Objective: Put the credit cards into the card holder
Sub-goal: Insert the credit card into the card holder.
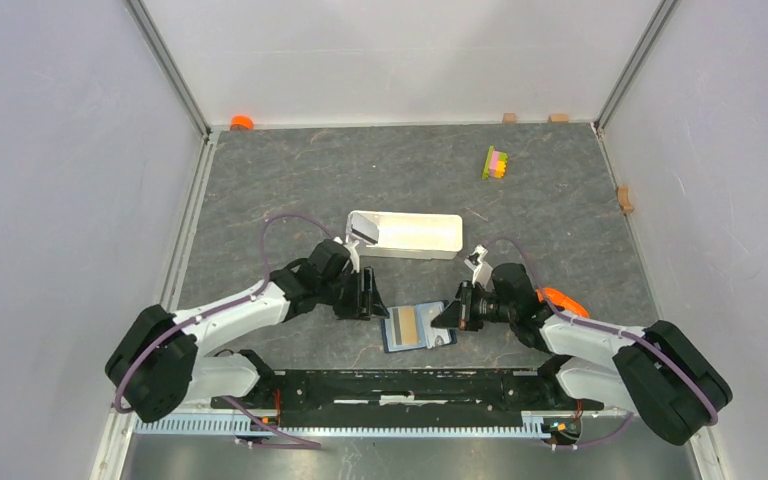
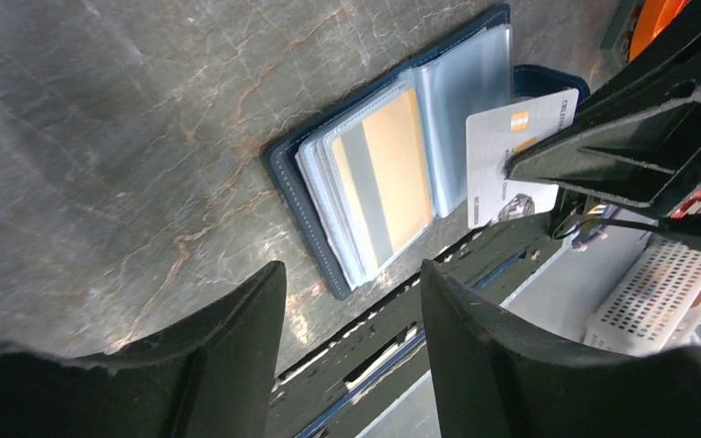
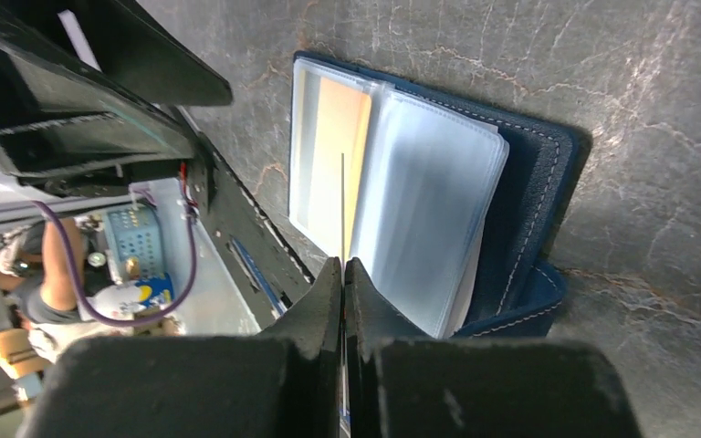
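On the dark stone-pattern table (image 1: 290, 180), the card holder (image 1: 415, 327) lies open near the front edge, between the two grippers. The long white tray (image 1: 405, 235) stands behind the card holder, well apart from it. The left gripper (image 2: 351, 283) hovers just left of the card holder, its fingers spread wide with nothing between them. The right gripper (image 3: 343, 269) is at the card holder's right side, its fingers pressed together on a white credit card (image 2: 511, 155), whose free end reaches over the clear pockets. An orange and grey card (image 2: 383, 173) sits inside one pocket.
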Available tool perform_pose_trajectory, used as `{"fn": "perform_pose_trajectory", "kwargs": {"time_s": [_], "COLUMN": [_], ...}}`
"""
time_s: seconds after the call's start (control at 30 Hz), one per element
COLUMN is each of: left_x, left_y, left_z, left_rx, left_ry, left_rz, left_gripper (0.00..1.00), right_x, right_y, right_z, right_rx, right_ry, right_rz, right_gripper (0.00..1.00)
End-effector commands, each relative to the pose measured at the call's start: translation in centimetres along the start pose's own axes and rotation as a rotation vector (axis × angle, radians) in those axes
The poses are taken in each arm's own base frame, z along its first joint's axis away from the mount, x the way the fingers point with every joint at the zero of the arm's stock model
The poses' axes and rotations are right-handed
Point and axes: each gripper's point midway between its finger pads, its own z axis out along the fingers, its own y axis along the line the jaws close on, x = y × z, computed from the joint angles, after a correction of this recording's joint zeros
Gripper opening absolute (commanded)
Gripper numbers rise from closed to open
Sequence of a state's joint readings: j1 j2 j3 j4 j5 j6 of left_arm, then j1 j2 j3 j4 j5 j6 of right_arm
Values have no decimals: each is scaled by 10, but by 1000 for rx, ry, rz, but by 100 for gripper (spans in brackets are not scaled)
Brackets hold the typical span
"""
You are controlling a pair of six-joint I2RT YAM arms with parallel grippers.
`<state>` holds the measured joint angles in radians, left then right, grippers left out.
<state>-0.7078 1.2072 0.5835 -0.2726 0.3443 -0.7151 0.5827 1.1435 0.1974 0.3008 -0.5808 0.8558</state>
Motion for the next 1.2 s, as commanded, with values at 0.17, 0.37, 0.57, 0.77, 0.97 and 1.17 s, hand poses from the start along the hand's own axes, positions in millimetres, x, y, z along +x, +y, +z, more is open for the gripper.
{"fn": "perform_pose_trajectory", "kwargs": {"time_s": [0.17,0.37,0.57,0.77,0.97,1.17], "left_x": [-7,6,14,17,24,28], "left_y": [-15,0,9,18,28,36], "left_z": [28,41,46,47,49,52], "left_rx": [60,17,-21,-66,-106,-132], "left_ry": [-40,10,37,50,78,93], "left_rz": [-96,-98,-88,-70,-62,-58], "left_gripper": [63,57,55,53,51,43], "right_x": [-14,-7,1,7,8,6], "right_y": [24,18,10,-4,-9,-9], "right_z": [5,11,18,24,28,33], "right_rx": [-123,-104,-79,-26,-17,-25], "right_ry": [-80,-49,-14,9,18,19], "right_rz": [96,106,111,118,109,98], "right_gripper": [0,0,0,0,0,0]}}
